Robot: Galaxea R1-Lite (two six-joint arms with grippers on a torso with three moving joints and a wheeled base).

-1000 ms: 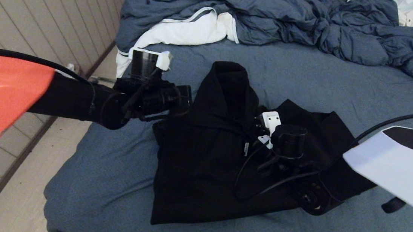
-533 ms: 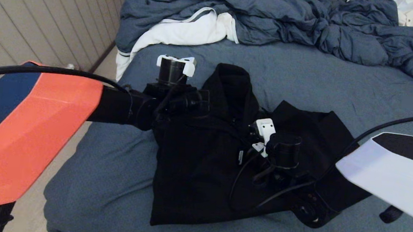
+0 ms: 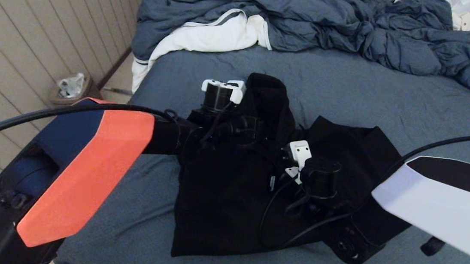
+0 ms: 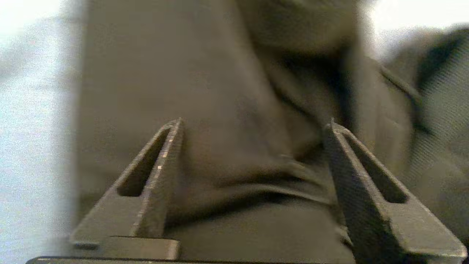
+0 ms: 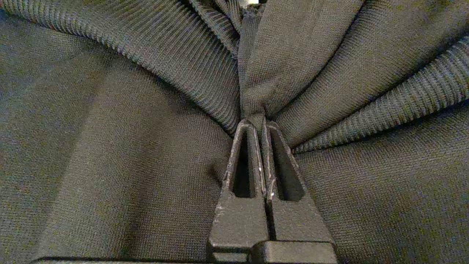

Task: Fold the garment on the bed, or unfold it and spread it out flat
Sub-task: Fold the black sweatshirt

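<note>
Pinching a gather of the garment [image 3: 220, 199] near its middle, the right gripper [image 5: 261, 124] is clamped tight; farther back on the bed [image 3: 351, 87], the left gripper [image 4: 253, 126] gapes wide above the hood end and should probably bite deep before lifting.

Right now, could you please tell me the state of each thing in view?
garment: partly folded, lying on the bed.
bed: sheet showing around the garment.
left hand: open, over the garment.
right hand: shut, pinching garment fabric.
duvet: crumpled.
</note>
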